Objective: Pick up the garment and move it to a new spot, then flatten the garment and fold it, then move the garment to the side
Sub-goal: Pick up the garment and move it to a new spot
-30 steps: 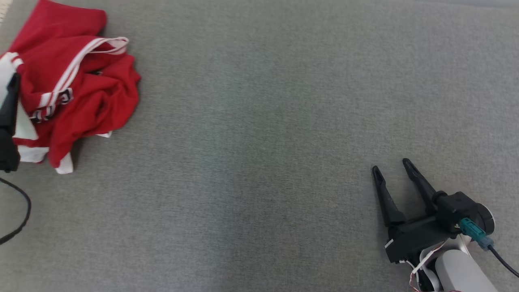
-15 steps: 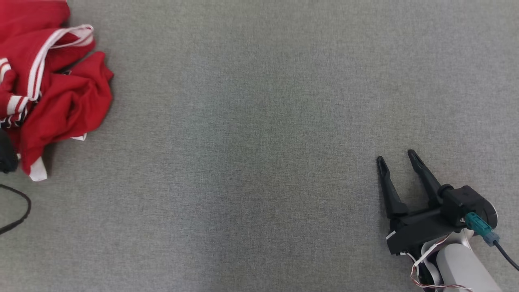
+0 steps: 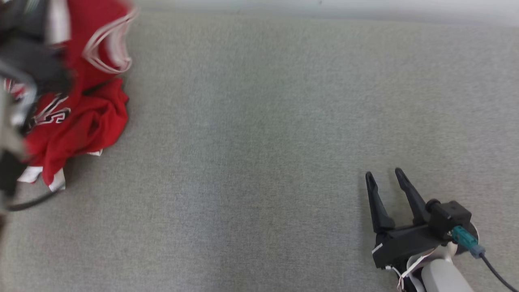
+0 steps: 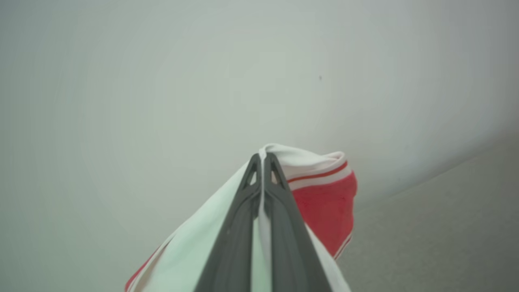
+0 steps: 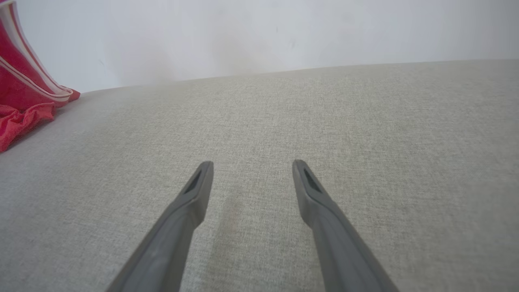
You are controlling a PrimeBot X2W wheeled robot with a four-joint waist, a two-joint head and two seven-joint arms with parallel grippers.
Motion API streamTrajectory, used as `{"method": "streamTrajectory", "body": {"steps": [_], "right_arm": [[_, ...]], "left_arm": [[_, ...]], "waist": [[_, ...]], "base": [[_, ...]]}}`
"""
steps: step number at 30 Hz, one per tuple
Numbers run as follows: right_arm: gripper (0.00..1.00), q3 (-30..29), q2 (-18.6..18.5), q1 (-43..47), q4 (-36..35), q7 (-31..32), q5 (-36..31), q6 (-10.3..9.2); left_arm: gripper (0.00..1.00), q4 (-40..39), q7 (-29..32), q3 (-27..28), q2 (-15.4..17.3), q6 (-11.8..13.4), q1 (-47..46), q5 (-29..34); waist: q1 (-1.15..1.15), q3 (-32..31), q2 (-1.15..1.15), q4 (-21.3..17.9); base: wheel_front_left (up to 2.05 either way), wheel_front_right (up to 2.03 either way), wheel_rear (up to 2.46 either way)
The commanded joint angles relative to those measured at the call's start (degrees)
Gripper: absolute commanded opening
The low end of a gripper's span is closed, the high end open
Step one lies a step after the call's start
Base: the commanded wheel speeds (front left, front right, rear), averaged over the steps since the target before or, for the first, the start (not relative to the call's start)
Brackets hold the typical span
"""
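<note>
Here, the crumpled red sports jersey with white trim (image 3: 87, 117) is seen at the far left of the grey woven fabric surface (image 3: 259, 142). Its lower folds are rested on the cloth while its upper part is drawn upward. The left gripper (image 4: 262, 156) is clamped on a white-edged hem of that jersey, with a thin strip of white cloth pinched between the closed jaws. The right gripper (image 3: 383, 172) is held low at the near right, well apart from the jersey, with its jaws spread and nothing between them. A pale wall (image 5: 259, 32) is seen beyond the surface's far edge.
</note>
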Motion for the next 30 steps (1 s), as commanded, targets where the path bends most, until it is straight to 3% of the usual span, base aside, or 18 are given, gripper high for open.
{"method": "streamTrajectory", "body": {"steps": [1, 7, 13, 20, 21, 22, 23, 30], "right_arm": [[1.0, -0.4, 0.6, 1.2, 0.3, 0.0, 0.6, -0.06], [1.0, -1.0, 2.0, 3.0, 0.6, 0.0, 1.1, -0.06], [1.0, -1.6, 2.2, 3.8, 0.5, 0.0, 1.1, -0.06], [1.0, -0.5, 2.6, 1.9, 0.4, 0.0, 1.4, -0.06], [1.0, -0.4, 2.7, 1.7, 0.4, 0.0, 1.4, -0.06], [1.0, -0.2, 2.9, 1.5, 0.5, 0.0, 1.4, -0.06], [1.0, -0.3, 3.0, 1.5, 0.5, 0.0, 1.5, -0.06], [1.0, -1.2, 3.2, 2.5, 0.3, 0.0, 1.6, -0.06]], "left_arm": [[0.0, -3.5, -0.2, -0.1, -1.9, -0.2, 0.7, 0.3], [0.0, -13.6, -0.2, -2.1, -10.9, -0.8, 6.1, -0.7], [0.0, -17.3, -0.2, -5.0, -20.4, -1.3, 11.6, -2.2], [0.0, -16.8, -0.2, -10.5, -23.9, -1.4, 15.9, -4.0], [0.18, -16.2, -0.2, -11.3, -23.9, -1.4, 16.8, -5.1], [0.71, -15.0, -0.2, -11.9, -23.8, -1.4, 17.5, -5.6], [1.0, -13.9, -0.2, -12.6, -23.8, -1.4, 18.2, -6.0], [1.0, -9.3, -0.2, -10.5, -23.9, -0.5, 26.1, -6.2]], "waist": [[0.0, -2.6, -0.01, -1.3], [0.0, -5.4, -0.01, -4.3], [0.0, -5.8, -0.01, -7.6], [0.0, -4.2, -0.01, -11.8], [0.0, -4.1, -0.01, -12.2], [0.0, -4.0, -0.01, -12.7], [0.0, -3.9, -0.01, -12.9], [0.0, -5.4, -0.01, -11.0]], "base": [[0.0, 0.0, 0.0], [0.0, 0.0, 0.0], [0.0, 0.0, 0.0], [0.0, 0.0, 0.0], [0.0, 0.0, 0.0], [0.0, 0.0, 0.0], [0.0, 0.0, 0.0], [0.0, 0.0, 0.0]]}}
